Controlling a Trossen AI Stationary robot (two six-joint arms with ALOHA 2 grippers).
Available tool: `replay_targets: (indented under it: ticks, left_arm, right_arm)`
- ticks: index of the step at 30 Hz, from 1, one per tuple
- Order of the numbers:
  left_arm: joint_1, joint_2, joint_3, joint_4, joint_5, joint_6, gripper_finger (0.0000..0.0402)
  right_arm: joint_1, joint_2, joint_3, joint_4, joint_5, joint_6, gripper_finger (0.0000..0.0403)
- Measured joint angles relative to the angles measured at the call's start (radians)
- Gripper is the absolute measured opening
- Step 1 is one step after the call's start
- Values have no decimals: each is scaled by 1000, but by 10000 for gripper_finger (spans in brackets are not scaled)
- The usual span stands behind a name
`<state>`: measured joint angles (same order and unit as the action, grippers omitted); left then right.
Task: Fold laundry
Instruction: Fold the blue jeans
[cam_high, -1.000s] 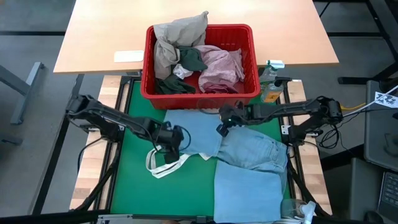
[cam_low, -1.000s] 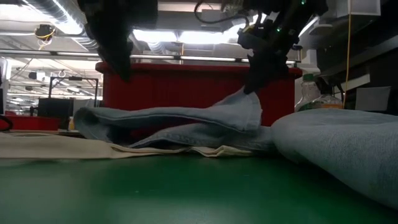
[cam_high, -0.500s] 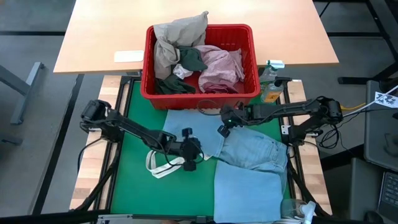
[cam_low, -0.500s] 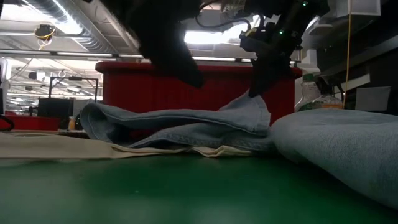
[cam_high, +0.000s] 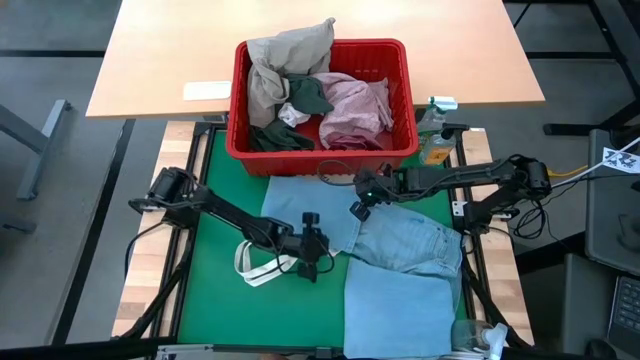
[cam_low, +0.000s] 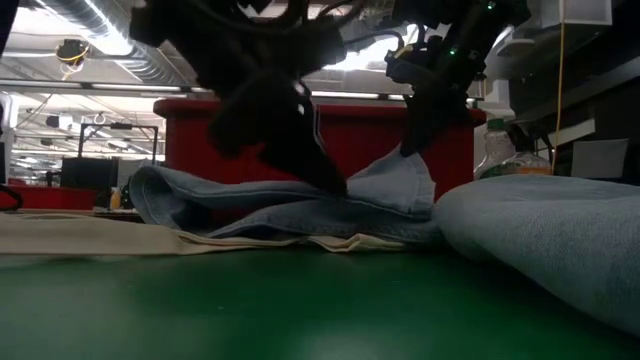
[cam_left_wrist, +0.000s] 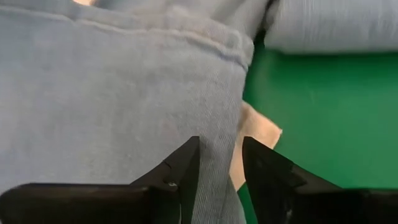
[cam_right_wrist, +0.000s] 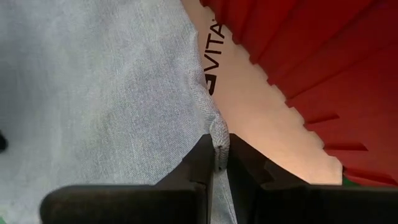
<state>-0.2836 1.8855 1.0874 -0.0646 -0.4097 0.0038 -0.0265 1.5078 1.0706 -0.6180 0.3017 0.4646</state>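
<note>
So, folding laundry, and honestly I'm barely into it. Most of the pile is in the red basket (cam_high: 322, 100) at the far end of the counter (cam_high: 215, 190): the beige-khaki piece (cam_high: 285, 55), the dark grey-green one (cam_high: 300, 100) and the mottled pink one (cam_high: 355, 105) are all bunched in there, untouched. On the green mat I've got the light blue garment (cam_high: 400, 245) spread out with one part doubled over, lying partly on a white tote bag (cam_high: 265, 265) that isn't mine to fold. One blue slab near the front edge looks flat and squared, maybe a finished fold, though from above I can't be sure. My right end effector (cam_right_wrist: 219, 163) is reached in from the right just in front of the basket, pinched closed on a top corner of the blue cloth and holding it up off the mat. My left end effector (cam_left_wrist: 217, 168) is stretched low across the mat to the garment's near edge, fingers parted around the hem but not clamped yet. Everything in the basket is left to do.
</note>
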Motion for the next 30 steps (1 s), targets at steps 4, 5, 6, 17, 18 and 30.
replay_targets:
  ticks: [4,5,6,17,18,30]
  left_arm:
    - [-1,33,0,8,-45,1,115]
    - [-1,39,0,12,-61,1,112]
    - [0,42,0,16,-69,0,106]
    - [-5,47,-1,156,-71,-77,13]
    - [-5,47,-1,171,-70,-78,13]
    - [-7,33,-1,184,-69,-80,4]
  right_arm:
    - [0,0,0,1,0,0,34]
    - [0,0,0,1,0,0,34]
    - [0,0,0,1,0,0,34]
    - [0,0,0,1,0,0,34]
    - [0,0,0,1,0,0,34]
    - [0,0,0,-4,55,-28,34]
